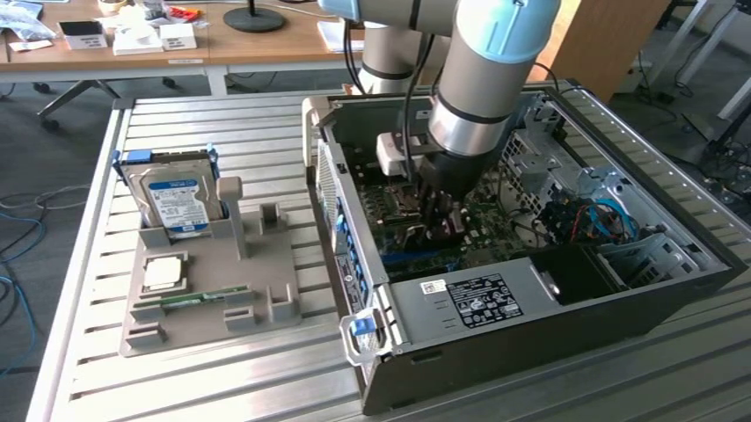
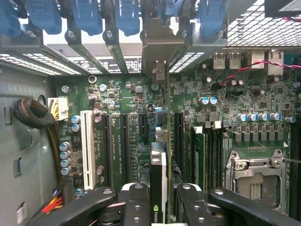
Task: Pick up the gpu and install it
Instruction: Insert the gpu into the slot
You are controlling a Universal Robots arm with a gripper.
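Gpu (image 2: 160, 165) stands on edge between our gripper's (image 2: 162, 214) 2 fingers (image 2: 136, 207), which pinch it from either side, directly above the green motherboard (image 2: 141, 136) and in line with the black expansion slots beside the white slot (image 2: 87, 148). Its silver bracket (image 2: 162, 47) reaches the rear slot openings under the blue clips (image 2: 84, 16). From the exterior view, we see the arm (image 1: 481, 79) plunged into the open computer case (image 1: 657, 264) on the slatted table (image 1: 235, 387); the hard drive (image 1: 176, 198) sits in the grey fixture (image 1: 211, 299), well apart on that view's left.

green motherboard (image 2: 136, 122), blue latches (image 2: 84, 16), white slot (image 2: 87, 148)
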